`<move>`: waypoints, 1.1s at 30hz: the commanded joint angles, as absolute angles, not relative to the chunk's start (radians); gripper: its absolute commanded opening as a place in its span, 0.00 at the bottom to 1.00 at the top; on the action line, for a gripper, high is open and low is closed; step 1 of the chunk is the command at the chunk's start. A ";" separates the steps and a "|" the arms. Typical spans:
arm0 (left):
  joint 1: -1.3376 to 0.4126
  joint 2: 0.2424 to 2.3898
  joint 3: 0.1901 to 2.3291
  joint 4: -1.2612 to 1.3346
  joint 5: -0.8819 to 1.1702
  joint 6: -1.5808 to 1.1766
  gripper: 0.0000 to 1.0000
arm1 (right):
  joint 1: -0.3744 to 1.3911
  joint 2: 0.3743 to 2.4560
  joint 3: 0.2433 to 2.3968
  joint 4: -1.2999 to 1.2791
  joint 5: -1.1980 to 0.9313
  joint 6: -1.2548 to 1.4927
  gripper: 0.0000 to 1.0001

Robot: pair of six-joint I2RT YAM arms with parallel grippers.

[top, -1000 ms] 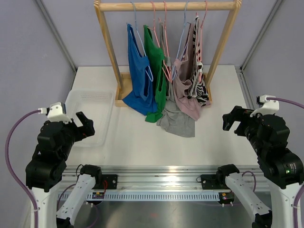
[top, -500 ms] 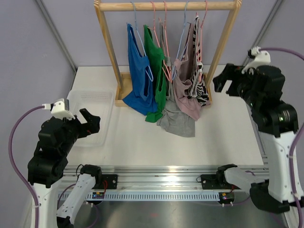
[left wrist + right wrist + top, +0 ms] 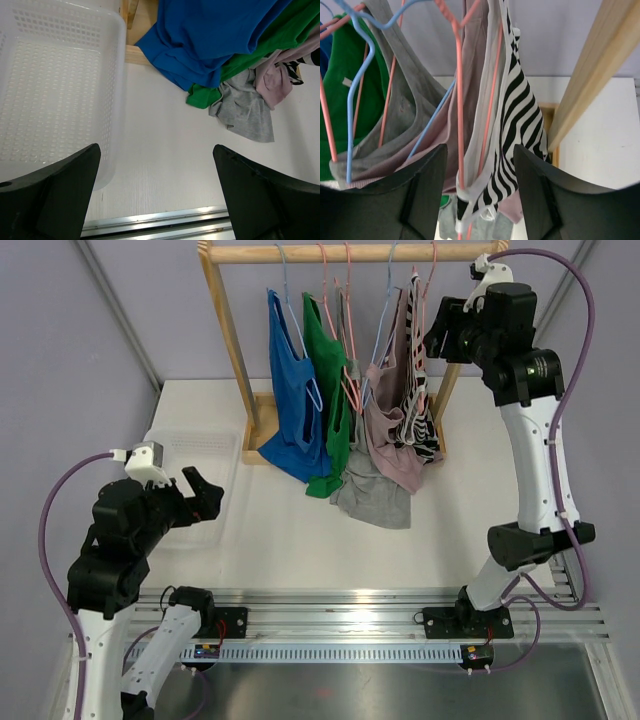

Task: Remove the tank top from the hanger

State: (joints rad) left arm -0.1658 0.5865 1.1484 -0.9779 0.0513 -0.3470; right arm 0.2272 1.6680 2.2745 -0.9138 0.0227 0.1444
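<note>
While your right arm (image 3: 530,430) reaches up to the right end of the wooden rail (image 3: 350,253), its jaws are partly open and closing, with the striped tank top (image 3: 520,120) between them. In the right wrist view that top hangs between the two dark fingers (image 3: 422,195), a little right of centre, on a thin pink hanger (image 3: 489,107). You cannot tell whether either finger touches the cloth. It is the rightmost garment on the rail, next to the slanted wooden post (image 3: 590,85). Its fabric is a soft knit in black and white bands, with narrow pale straps and a limp, bunched hem.

To its left hang a mauve top (image 3: 385,430), a grey top (image 3: 372,495) whose hem pools on the table (image 3: 300,540), a green top (image 3: 325,370) and a blue top (image 3: 290,390), on slim wire hangers (image 3: 357,75) in pink and light blue.

Your left arm (image 3: 120,540) sits low, its jaws open and empty above the table, beside a clear plastic basket (image 3: 60,90) with perforated walls and rounded corners.
</note>
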 commanded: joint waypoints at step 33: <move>-0.170 0.592 1.063 -0.913 0.126 -0.307 0.99 | 0.314 1.783 2.608 -0.888 0.184 0.046 0.00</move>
State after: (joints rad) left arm -0.1658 0.5926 1.0687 -0.9676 0.0803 -0.3214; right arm 0.3023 1.8736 2.5549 -0.9424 0.1493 0.0658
